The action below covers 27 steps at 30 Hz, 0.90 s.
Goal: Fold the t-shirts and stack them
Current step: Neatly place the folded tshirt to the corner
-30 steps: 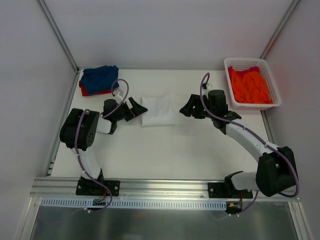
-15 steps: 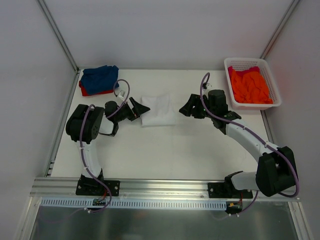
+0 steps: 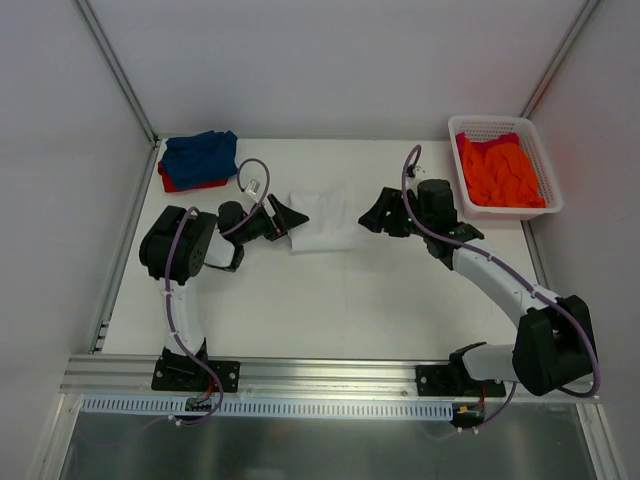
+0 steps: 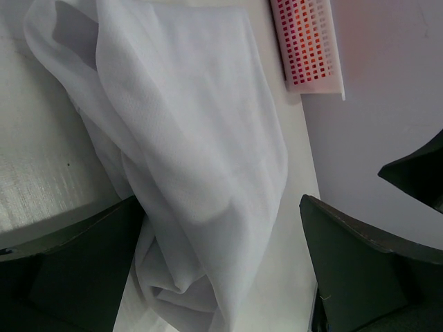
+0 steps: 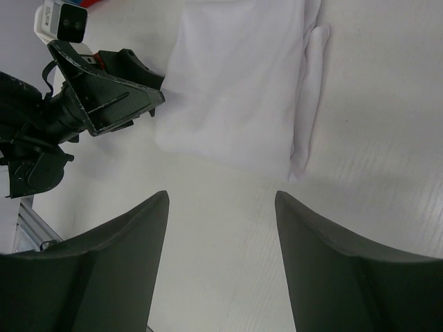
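Observation:
A folded white t-shirt lies mid-table. My left gripper is open at its left edge; in the left wrist view the white t-shirt bunches between the wide-apart fingers of that gripper, untouched by the right one. My right gripper is open, just right of the shirt and apart from it; its wrist view has bare table in the gripper and the white t-shirt beyond. A blue t-shirt lies on a red one at the back left. An orange t-shirt fills the basket.
The white lattice basket stands at the back right corner, with a bit of red cloth at its back edge; its wall also shows in the left wrist view. Grey walls and metal rails close in the table's sides.
My left gripper has slid right onto the white shirt's left edge, and the shirt has shifted slightly right. The right arm has stayed still.

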Motion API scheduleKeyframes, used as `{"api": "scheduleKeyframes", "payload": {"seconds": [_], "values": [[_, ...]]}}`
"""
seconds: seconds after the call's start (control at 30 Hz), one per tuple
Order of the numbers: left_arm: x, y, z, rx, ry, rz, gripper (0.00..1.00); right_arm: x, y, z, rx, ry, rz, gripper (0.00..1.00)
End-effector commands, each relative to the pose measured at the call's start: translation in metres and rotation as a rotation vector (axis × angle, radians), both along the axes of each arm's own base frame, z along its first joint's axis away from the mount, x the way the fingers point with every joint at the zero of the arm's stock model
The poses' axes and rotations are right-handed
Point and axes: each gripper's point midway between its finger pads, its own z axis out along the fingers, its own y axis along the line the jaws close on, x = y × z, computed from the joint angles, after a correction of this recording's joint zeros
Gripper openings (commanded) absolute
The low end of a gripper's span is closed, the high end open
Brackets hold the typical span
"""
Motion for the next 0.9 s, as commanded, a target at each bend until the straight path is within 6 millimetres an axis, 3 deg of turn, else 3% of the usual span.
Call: {"api": "scheduleKeyframes", "payload": {"seconds": [0.0, 0.47, 0.63, 0.87], "values": [[-0.036, 0.012, -0.065, 0.164, 0.244, 0.006, 0.99, -0.002, 0.001, 0.023, 0.041, -0.071, 0.000, 0.66], [-0.041, 0.060, -0.069, 0.431, 0.357, 0.138, 0.99, -0.004, -0.001, 0.026, 0.043, -0.085, -0.006, 0.66], [-0.037, 0.057, -0.066, 0.430, 0.357, 0.118, 0.99, -0.005, -0.002, 0.029, 0.051, -0.093, -0.010, 0.67], [-0.033, 0.051, -0.078, 0.423, 0.388, 0.086, 0.99, -0.007, -0.005, 0.035, 0.052, -0.114, -0.018, 0.67]]}}
